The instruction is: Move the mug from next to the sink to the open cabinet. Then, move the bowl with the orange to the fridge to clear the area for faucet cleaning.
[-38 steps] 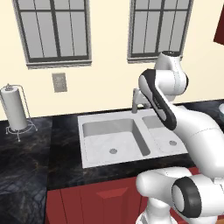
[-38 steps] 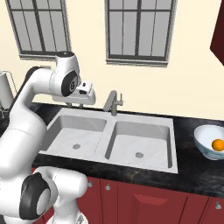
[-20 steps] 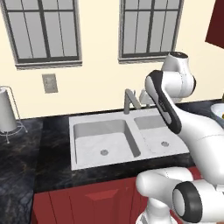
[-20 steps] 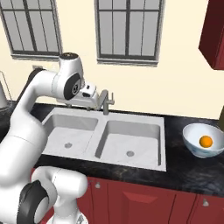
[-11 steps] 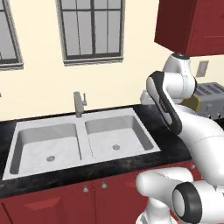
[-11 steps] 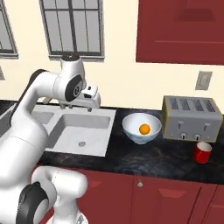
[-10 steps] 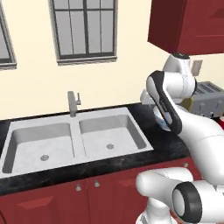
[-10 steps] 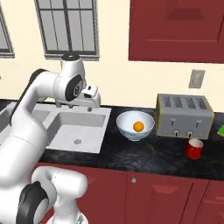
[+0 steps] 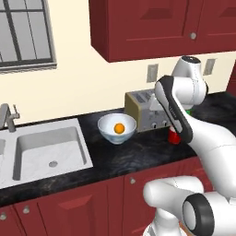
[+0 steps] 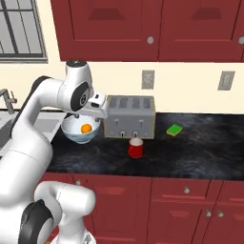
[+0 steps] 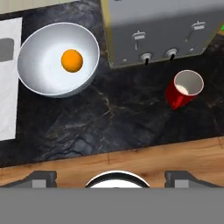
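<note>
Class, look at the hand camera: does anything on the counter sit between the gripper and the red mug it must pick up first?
Nothing visible does. In the hand view the mug stands upright on bare black counter, open mouth showing. The toaster stands just behind it and the bowl with the orange lies off to one side, both clear of a descent from above.

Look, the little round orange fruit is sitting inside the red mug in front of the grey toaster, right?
Not quite. The small round orange fruit sits inside the round white bowl, beside the grey metal toaster. The red mug in front of the toaster is empty, as the hand view shows.
</note>
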### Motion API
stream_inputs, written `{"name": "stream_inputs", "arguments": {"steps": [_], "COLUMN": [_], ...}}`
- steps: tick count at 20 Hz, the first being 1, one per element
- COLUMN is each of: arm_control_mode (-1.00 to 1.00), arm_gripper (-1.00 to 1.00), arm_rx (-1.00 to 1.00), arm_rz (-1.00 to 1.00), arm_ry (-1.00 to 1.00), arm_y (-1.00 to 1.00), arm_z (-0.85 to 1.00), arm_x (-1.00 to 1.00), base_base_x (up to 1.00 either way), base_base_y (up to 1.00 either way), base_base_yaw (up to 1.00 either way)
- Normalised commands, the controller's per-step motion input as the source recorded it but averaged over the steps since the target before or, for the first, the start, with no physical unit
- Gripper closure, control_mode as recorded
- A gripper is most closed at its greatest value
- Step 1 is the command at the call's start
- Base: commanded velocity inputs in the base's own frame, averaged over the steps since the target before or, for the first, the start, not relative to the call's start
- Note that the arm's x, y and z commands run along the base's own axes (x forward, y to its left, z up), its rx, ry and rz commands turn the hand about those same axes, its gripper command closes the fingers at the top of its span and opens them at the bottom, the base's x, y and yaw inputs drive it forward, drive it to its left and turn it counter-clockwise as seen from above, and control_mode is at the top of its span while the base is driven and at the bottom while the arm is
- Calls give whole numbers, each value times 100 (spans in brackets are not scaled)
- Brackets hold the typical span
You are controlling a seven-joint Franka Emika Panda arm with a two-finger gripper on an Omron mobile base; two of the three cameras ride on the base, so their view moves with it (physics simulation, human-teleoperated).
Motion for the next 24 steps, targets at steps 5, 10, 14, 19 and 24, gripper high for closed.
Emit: {"name": "stream_inputs", "arguments": {"steps": [5,10,14,19,24], "arm_control_mode": [-100,-100,-100,-100,-100], "arm_gripper": [-100,-100,-100,-100,-100], "arm_rx": [0,-6,-1,-4,-1], "arm_rz": [-2,-21,-47,-50,-20], "arm_ry": [1,10,1,0,0], "arm_y": [0,39,7,-19,-43], "arm_z": [-6,-62,-81,-87,-49], "arm_x": [6,32,58,45,31], "base_base_x": [12,0,0,0,0], "base_base_y": [-38,0,0,0,0], "base_base_yaw": [-16,0,0,0,0]}}
